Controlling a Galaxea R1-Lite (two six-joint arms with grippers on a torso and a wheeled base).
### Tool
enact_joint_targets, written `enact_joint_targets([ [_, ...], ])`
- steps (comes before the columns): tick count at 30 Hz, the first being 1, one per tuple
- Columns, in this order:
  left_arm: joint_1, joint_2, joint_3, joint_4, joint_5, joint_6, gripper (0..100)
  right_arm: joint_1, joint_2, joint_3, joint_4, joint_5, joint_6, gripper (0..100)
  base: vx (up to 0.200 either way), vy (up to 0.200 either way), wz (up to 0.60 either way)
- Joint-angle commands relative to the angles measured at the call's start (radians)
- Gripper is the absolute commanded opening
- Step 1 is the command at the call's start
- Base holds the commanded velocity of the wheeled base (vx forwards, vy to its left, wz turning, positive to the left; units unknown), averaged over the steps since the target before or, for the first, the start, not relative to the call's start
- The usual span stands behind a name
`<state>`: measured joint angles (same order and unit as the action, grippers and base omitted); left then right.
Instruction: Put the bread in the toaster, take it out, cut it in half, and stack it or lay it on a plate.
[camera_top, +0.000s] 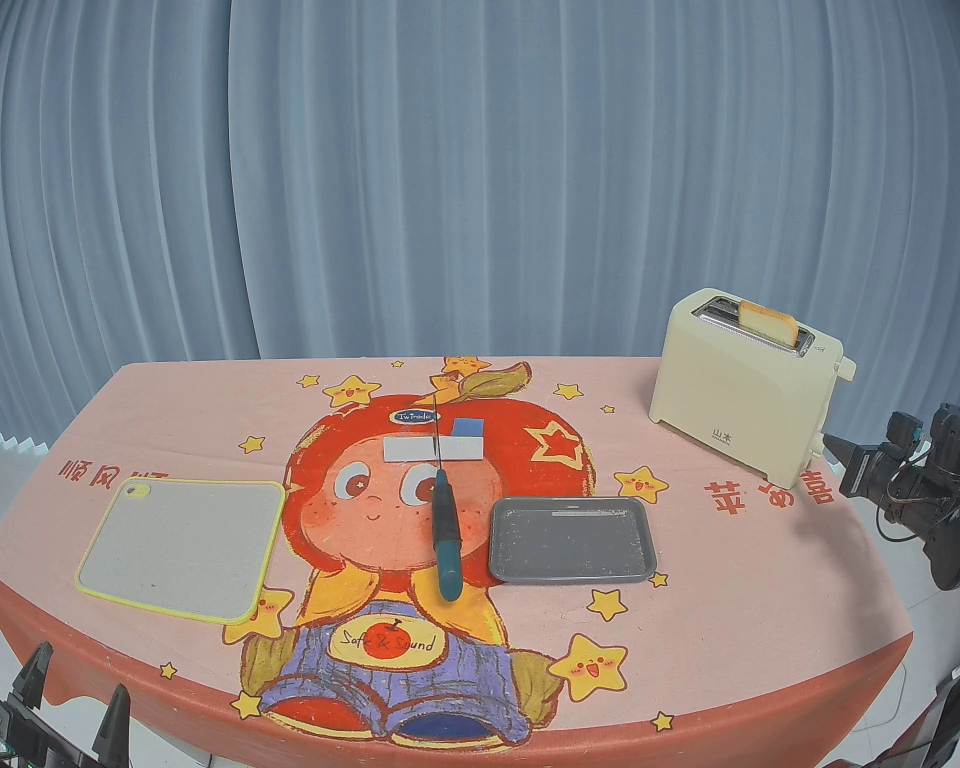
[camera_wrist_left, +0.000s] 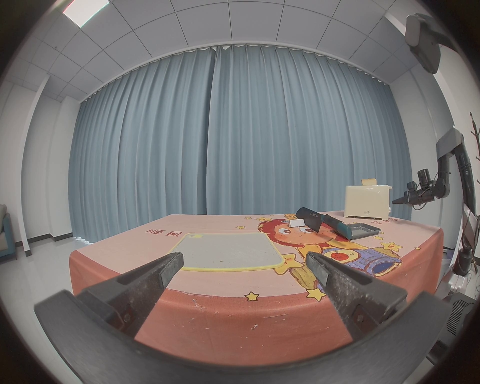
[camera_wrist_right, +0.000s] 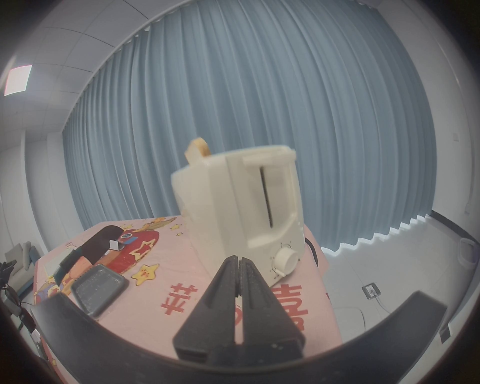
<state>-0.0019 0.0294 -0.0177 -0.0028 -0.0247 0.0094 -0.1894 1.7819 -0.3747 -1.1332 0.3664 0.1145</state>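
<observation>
On the far right side of the table (camera_top: 750, 600) stands a cream toaster (camera_top: 745, 395). A slice of bread (camera_top: 768, 322) sits in its top slot, and the brown top of the slice sticks up out of it.

The right gripper (camera_wrist_right: 239, 260) is just beside the end of the toaster that has the round knob and the long slit. Its two black fingers are pressed together with nothing between them. I cannot tell if it touches the toaster.

The left gripper (camera_wrist_left: 243, 259) hangs low at the near left edge of the table, well apart from the bread. Its fingers are wide apart and hold nothing.

A knife (camera_top: 446, 535) with a blue-green handle lies in the middle of the table. Its thin blade points toward the curtain (camera_top: 480, 170) and crosses a small white and blue block (camera_top: 433, 448). A gray plate (camera_top: 572, 540) lies just beside the knife, on the toaster's side. A gray cutting board (camera_top: 182, 545) with a yellow rim lies flat on the left side of the table.
</observation>
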Motion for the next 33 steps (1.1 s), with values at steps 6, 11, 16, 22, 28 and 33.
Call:
enact_joint_targets([
  [6,0.0,0.0,0.018,0.0,0.0,0.0,100,0.025,-0.179,0.002,0.001,0.0,-0.001,0,0.0,0.0,0.0],
  [11,0.0,0.001,0.018,0.0,0.0,0.0,100,0.044,-0.24,0.0,0.009,0.0,-0.001,100,0.0,0.0,0.0],
  [16,0.0,0.0,0.018,0.0,0.0,0.0,100,0.05,-0.283,0.005,0.09,0.002,-0.001,100,0.0,0.0,0.0],
  [22,0.0,0.0,0.018,0.0,0.0,0.0,100,0.062,-0.292,0.011,0.085,0.0,-0.002,100,0.0,0.0,0.0],
  [28,0.0,0.001,0.018,0.0,0.0,0.0,100,0.056,-0.308,0.046,0.072,-0.004,0.001,100,0.0,0.0,0.0],
  [33,0.0,0.001,0.018,0.0,0.0,0.0,100,0.056,-0.345,0.068,0.069,-0.012,0.001,100,0.0,0.0,0.0],
])
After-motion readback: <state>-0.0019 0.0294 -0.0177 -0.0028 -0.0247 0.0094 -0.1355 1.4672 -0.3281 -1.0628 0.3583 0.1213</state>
